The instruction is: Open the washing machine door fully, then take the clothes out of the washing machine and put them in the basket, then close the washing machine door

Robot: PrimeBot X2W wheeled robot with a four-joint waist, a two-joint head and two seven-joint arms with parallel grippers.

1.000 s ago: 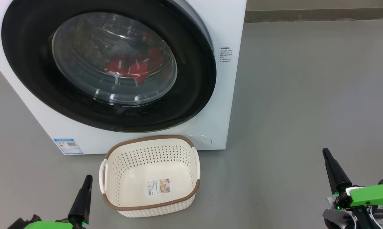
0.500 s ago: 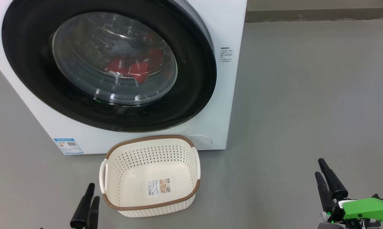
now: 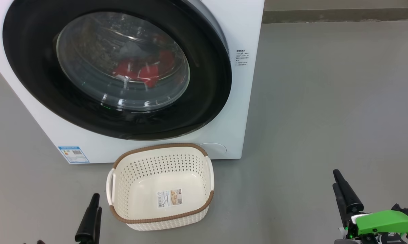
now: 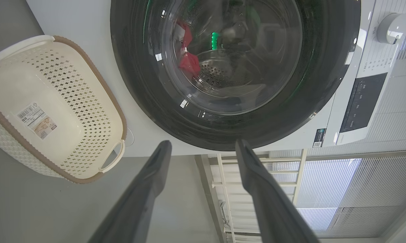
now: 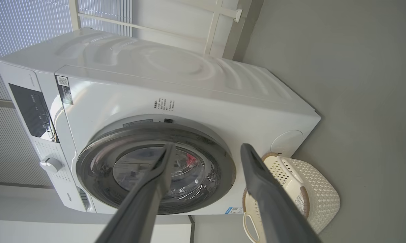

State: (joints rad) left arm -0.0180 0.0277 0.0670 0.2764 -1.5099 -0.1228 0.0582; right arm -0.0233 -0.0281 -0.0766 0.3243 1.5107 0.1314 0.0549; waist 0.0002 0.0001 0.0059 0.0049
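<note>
With left pincer (image 4: 203, 143) and right pincer (image 5: 206, 145) gaping empty, the washing machine door (image 3: 204, 112) looks rigid, its glossy rim slippery: hook behind its edge.

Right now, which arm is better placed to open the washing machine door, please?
Probably right: the left end effector sits below the washing machine door; the right end effector hangs off to its right, where it stands ajar.
</note>
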